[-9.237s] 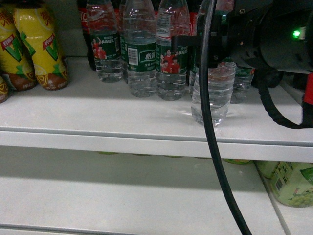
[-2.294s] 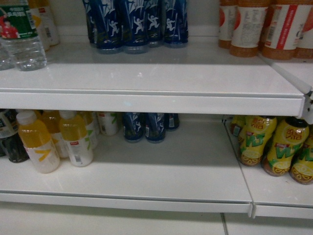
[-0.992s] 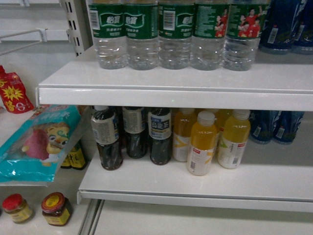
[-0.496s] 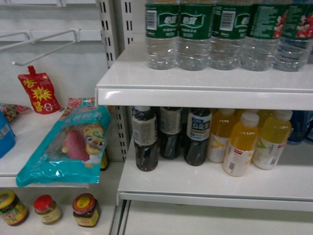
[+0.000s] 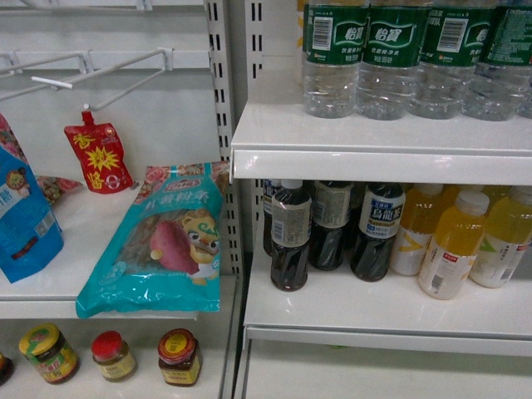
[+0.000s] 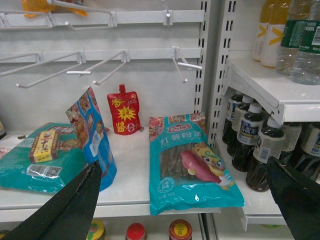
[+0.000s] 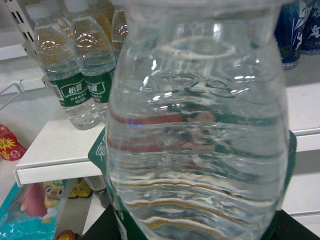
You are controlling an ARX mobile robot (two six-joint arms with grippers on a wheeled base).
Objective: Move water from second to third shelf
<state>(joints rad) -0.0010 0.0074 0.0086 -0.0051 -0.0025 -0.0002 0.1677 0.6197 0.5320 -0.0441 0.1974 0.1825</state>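
The water (image 7: 197, 135) is filling the right wrist view, sitting so near the lens that only a dark sliver of the right gripper (image 7: 190, 227) is showing under it; judging by that, the gripper is clamping the bottle by its body to carry it between shelves, though the fingers themselves are hidden. The left gripper (image 6: 185, 195) is hanging with its two dark fingers (image 6: 70, 205) spread wide apart and nothing between them, facing the teal snack bag (image 6: 192, 162). Right of that bag, the water shelf (image 5: 374, 154) is carrying a row of green-labelled bottles (image 5: 416, 54), and below its front lip the dark drink bottles (image 5: 332, 229) and yellow juice bottles (image 5: 465, 241) are crowding the lower shelf (image 5: 366, 320), leaving free room mainly along the front edges.
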